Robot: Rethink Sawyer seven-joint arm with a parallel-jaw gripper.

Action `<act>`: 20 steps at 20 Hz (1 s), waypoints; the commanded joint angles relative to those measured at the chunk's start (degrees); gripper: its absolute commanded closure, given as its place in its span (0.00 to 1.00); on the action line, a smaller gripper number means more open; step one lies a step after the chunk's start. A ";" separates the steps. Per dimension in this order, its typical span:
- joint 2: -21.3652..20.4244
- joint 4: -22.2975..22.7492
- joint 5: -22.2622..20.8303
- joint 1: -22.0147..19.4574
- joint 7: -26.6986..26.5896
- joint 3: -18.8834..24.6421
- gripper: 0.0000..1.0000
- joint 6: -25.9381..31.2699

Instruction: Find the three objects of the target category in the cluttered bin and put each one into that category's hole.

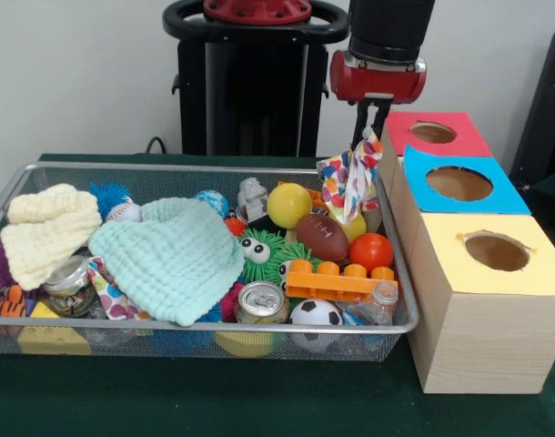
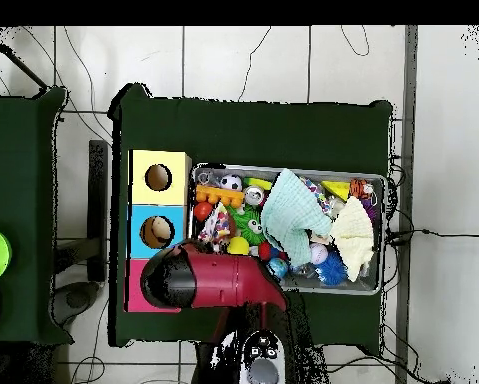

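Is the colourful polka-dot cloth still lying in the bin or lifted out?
Lifted: the colourful polka-dot cloth hangs from the claw above the wire mesh bin, beside the blue-topped box.

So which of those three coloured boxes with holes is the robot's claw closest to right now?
The pink box, the farthest of the row. The gripper hangs just beside it, holding a spotted cloth; the blue box and yellow box lie further along.
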 commanded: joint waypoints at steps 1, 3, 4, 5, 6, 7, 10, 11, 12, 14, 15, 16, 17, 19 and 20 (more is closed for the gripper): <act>-3.37 -7.06 3.45 -0.71 9.64 0.52 1.00 14.88; -3.04 -8.65 3.78 -0.59 10.07 0.78 1.00 17.05; -2.29 -9.62 3.86 -0.49 10.37 0.89 1.00 17.52; -1.93 -10.42 4.15 -0.51 10.72 1.13 1.00 18.31; -1.29 -10.98 4.46 -0.50 11.06 1.47 1.00 18.54; -0.79 -11.58 4.93 -0.55 11.34 1.92 1.00 18.83; 1.21 -12.49 6.61 -0.46 12.02 3.38 1.00 18.79; 2.04 -13.06 7.08 -0.34 12.25 3.68 1.00 18.51; 2.94 -13.24 7.59 -0.16 12.49 4.06 1.00 17.69; 4.68 -13.15 8.91 0.19 13.14 4.80 1.00 16.00; 5.77 -13.60 9.30 0.57 13.50 4.87 1.00 14.98; 6.75 -13.93 9.78 0.97 13.90 4.90 1.00 14.13; 7.69 -14.42 10.19 1.32 14.17 4.93 1.00 13.34; 8.99 -14.71 11.51 1.81 14.69 5.24 1.00 12.15; 9.34 -14.73 11.99 1.97 14.58 5.32 1.00 11.67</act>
